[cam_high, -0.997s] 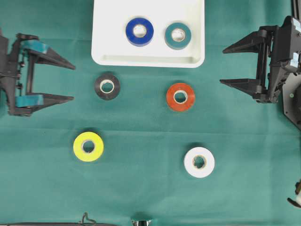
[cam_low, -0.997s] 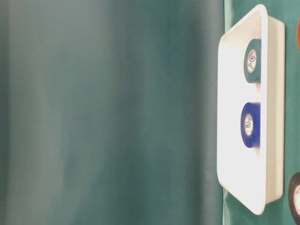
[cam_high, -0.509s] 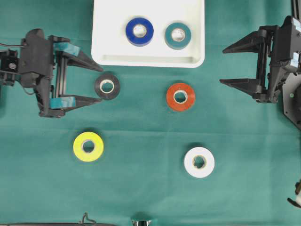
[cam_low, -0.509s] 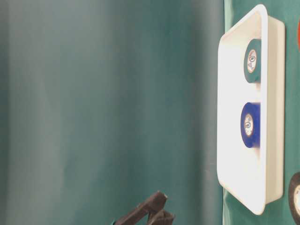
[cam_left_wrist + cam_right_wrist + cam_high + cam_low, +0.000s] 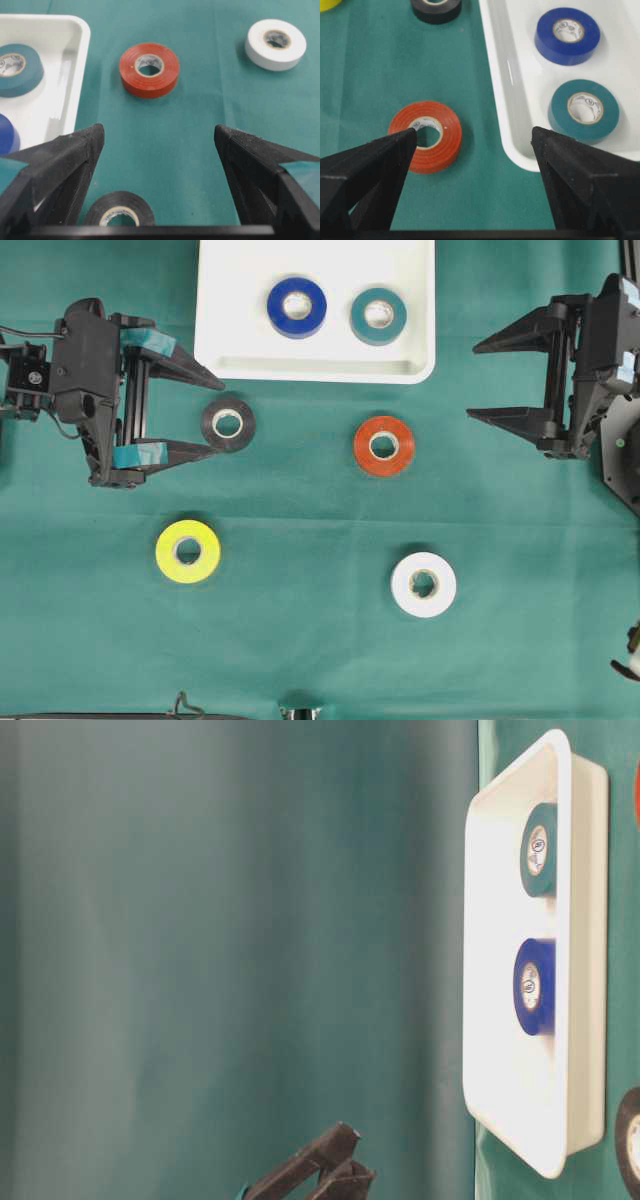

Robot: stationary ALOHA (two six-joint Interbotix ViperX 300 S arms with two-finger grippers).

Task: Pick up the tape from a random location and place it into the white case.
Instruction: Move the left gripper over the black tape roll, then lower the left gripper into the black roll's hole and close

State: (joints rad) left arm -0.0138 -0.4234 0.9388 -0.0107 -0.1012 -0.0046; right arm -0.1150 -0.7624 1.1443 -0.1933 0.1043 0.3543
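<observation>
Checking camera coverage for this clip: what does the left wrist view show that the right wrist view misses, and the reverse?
Only the left wrist view shows the white tape and the open left end effector. Only the right wrist view shows an edge of the yellow tape and the open right end effector. Both show the red tape, black tape, blue tape and teal tape, the last two lying in the white case.

My overhead camera looks straight down; the side camera sits low and turned sideways; both share the white case (image 5: 315,368) with my close wrist cameras.
</observation>
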